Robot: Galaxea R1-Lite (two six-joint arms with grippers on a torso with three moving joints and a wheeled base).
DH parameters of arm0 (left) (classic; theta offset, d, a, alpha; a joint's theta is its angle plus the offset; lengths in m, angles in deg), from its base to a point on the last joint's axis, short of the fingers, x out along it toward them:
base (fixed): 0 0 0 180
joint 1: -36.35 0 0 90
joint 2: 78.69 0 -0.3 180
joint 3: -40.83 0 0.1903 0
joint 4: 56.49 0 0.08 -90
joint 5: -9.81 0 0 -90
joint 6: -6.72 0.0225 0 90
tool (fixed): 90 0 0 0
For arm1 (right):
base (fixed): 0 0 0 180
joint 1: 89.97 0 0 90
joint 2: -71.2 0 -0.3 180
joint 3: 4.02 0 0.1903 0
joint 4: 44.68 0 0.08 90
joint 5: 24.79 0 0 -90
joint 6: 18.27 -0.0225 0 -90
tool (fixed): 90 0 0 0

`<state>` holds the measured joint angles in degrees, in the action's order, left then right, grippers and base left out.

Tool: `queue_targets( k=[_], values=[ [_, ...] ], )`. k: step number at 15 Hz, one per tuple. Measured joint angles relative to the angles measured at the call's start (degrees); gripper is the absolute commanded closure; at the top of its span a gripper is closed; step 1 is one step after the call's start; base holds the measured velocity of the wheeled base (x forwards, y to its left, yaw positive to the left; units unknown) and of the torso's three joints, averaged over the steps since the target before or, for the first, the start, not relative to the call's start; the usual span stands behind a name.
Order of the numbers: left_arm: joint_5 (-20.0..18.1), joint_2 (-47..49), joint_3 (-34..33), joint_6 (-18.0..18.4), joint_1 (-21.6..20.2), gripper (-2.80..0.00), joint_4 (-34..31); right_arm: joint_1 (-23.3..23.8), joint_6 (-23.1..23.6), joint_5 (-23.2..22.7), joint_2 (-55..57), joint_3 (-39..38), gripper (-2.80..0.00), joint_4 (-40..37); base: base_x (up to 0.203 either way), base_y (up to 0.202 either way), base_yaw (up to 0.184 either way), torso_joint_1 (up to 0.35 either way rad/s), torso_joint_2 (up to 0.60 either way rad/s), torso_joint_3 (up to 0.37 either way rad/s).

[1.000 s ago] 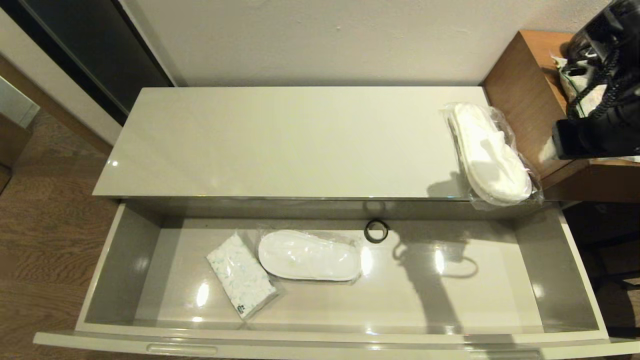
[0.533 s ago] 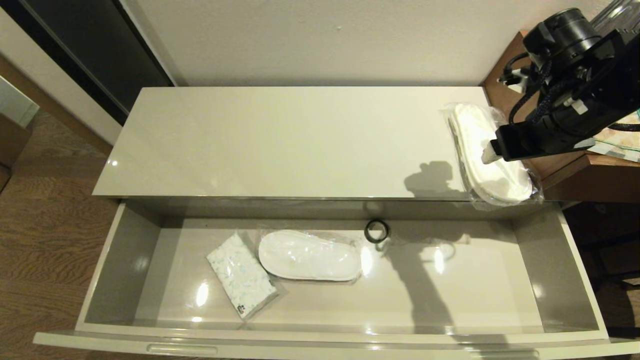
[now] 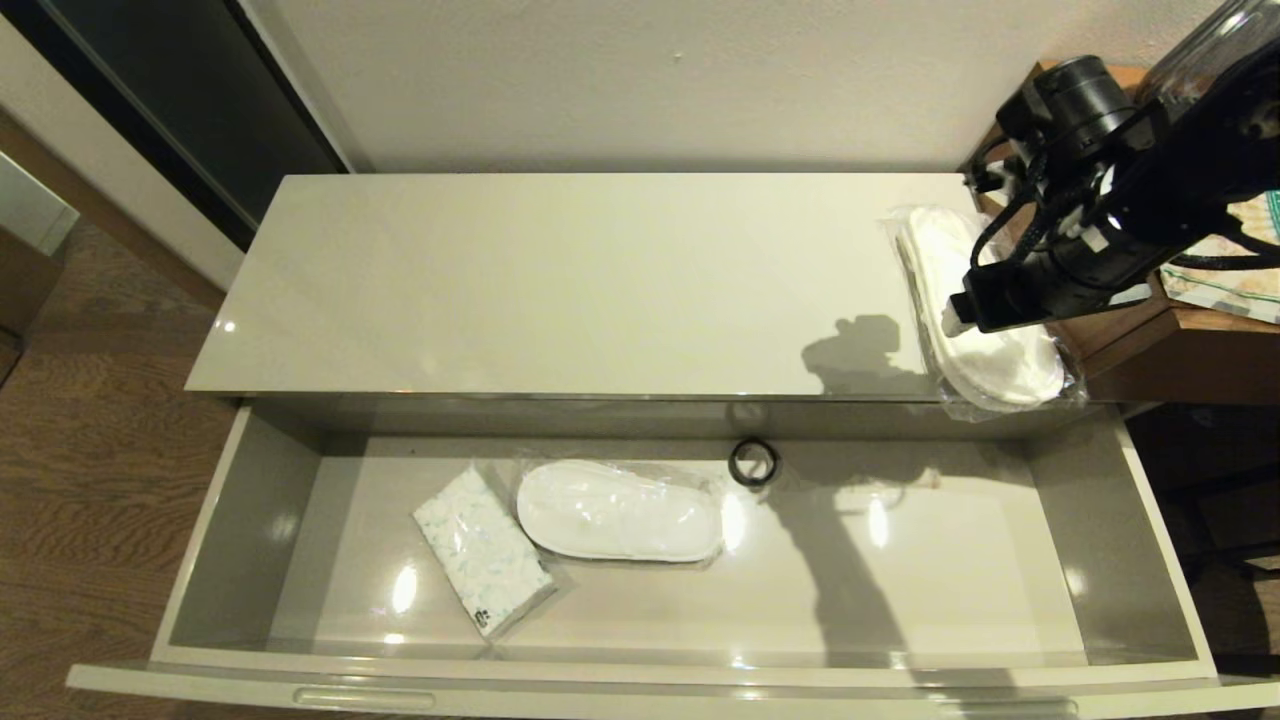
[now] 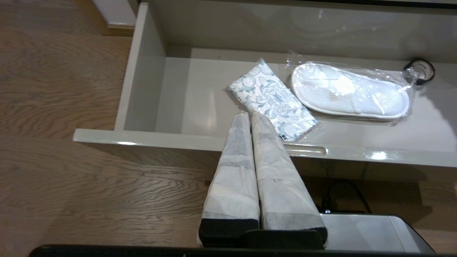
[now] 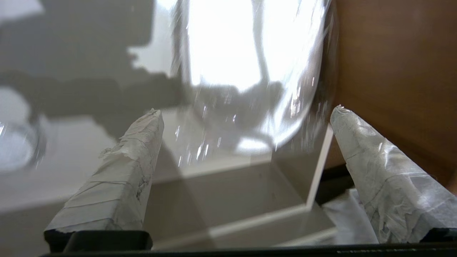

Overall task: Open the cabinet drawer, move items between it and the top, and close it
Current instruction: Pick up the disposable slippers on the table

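While its fingers stand well apart, the right gripper (image 5: 246,110) hovers over the wrapped slippers (image 3: 1000,350) at the top's (image 3: 560,280) right end. Left gripper (image 4: 251,116), fingers pressed together, sits before the open cabinet drawer (image 3: 180,560), which contains a second slipper pack (image 3: 620,510), a tissue packet (image 3: 480,550) and a black ring (image 3: 753,461).

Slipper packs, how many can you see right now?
2. One slipper pack lies at the right end of the cabinet top, under the open right gripper. The other slipper pack lies inside the open drawer, beside a tissue pack.
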<state>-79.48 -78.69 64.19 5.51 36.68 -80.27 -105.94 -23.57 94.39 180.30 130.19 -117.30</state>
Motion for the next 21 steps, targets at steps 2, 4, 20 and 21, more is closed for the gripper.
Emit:
queue_targets(
  k=[2, 4, 20, 21],
  values=[
    [-0.05, 0.00, 0.00, 0.02, 0.00, 0.00, 0.00, 3.51, 2.73, -0.45, 3.34, 0.21, -2.80, 7.19, 0.000, 0.000, 0.000, 0.000, 0.00, 0.000],
    [-0.03, 0.00, 0.00, 0.00, 0.02, 0.00, 0.01, 5.55, 5.19, -1.40, 6.18, 0.29, -2.80, 12.19, 0.000, 0.000, 0.000, 0.000, 0.00, 0.000],
    [-0.04, 0.00, 0.00, 0.01, 0.02, 0.00, 0.00, 7.22, 5.97, -4.75, 9.86, 0.30, 0.00, 12.59, 0.000, 0.000, 0.000, 0.000, 0.00, 0.000],
    [-0.02, 0.00, 0.00, -0.02, 0.02, 0.00, -0.02, 7.15, 5.74, -4.86, 8.98, 0.30, 0.00, 11.24, 0.000, 0.000, 0.000, 0.000, 0.00, 0.000]
  ],
)
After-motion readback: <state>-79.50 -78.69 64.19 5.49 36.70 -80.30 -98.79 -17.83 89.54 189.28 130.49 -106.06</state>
